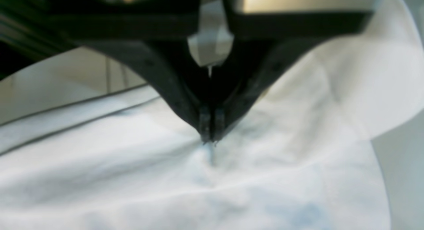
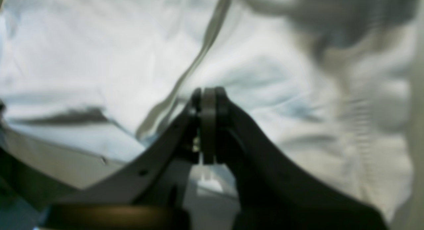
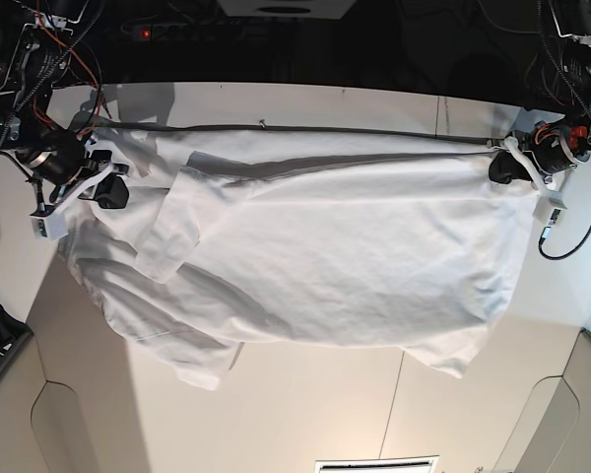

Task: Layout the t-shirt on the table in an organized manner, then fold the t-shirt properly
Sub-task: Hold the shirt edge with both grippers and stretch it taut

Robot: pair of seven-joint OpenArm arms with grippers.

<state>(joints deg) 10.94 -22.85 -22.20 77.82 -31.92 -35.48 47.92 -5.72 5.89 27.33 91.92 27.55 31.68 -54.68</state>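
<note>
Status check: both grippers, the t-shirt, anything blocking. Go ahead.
Left gripper shut on the t-shirt, right gripper too. Shirt stretched between them across the table, one sleeve folded over, wrinkled. Nothing blocking.

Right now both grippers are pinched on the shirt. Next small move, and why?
Probably pull the two arms slightly apart and lower. The left gripper and right gripper each clamp the shirt at opposite ends, but it sags with a sleeve folded over near the right one, not yet flat on the table.
</note>
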